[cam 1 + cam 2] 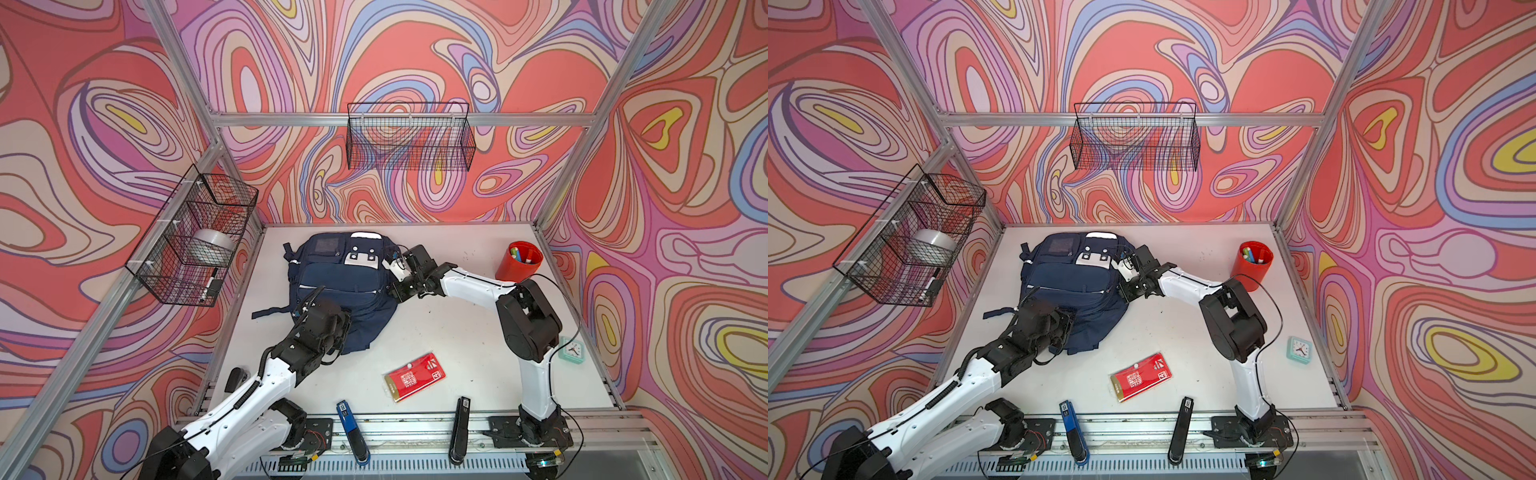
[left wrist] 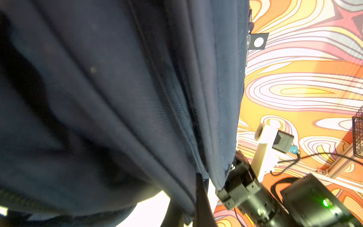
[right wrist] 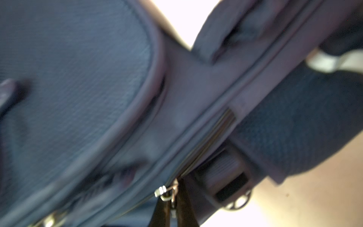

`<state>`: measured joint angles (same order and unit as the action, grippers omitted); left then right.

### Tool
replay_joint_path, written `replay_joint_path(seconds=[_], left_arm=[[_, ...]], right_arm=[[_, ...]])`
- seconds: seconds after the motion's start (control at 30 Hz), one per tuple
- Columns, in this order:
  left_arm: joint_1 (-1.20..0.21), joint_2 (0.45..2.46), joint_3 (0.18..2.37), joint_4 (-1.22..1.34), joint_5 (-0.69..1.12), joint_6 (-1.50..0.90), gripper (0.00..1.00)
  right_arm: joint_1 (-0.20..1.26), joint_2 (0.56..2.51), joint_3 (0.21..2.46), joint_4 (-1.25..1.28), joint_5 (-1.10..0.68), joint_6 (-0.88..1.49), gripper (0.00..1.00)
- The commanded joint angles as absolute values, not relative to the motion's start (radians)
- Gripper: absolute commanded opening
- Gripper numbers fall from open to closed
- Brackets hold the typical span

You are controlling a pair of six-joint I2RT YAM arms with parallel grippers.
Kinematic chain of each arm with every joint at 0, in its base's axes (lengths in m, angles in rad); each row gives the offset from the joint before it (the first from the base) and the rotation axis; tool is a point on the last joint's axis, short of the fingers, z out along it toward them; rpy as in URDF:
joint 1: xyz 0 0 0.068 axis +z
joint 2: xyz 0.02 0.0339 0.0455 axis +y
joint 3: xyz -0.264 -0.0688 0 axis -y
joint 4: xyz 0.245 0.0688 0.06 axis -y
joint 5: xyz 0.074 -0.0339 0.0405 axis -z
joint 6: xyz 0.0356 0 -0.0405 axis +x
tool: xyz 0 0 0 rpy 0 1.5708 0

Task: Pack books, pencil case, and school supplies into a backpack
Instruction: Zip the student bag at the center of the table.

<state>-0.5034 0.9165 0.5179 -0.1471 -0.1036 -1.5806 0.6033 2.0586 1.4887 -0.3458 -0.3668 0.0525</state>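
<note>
Both arms [image 1: 272, 376] [image 1: 469, 286] low against backpack [image 1: 332, 274]

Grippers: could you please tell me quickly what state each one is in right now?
Left gripper: closed, apparently pinching fabric at the bottom of the backpack.
Right gripper: closed on the backpack's zipper pull.

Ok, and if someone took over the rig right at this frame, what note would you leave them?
Left gripper: shut, pinching backpack fabric at its near end.
Right gripper: shut on the zipper pull, on the bag's side near its top.
Things: the backpack lies flat on the table; the red packet lies loose in front of it.
Done: books and pencil case are not in sight; whether they are inside, I cannot tell.
Left: work the zip, pack the red packet.
</note>
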Motion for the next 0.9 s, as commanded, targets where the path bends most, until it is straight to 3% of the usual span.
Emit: replay_joint_path(seconds=[0.0,0.27,0.87], left_arm=[[-0.477,0.909,0.526,-0.195,-0.113,-1.526,0.00],[-0.464,0.895,0.529,-0.197,-0.108,-1.494,0.00],[-0.454,0.913,0.504,-0.160,-0.068,-1.482,0.00]], right_arm=[[0.548,2.108,1.537,-0.403,-0.236,0.022,0.00],[0.470,2.177,1.604,-0.445,-0.182,0.006,0.00],[0.457,2.199,1.658,-0.482,-0.086,-0.045,0.00]])
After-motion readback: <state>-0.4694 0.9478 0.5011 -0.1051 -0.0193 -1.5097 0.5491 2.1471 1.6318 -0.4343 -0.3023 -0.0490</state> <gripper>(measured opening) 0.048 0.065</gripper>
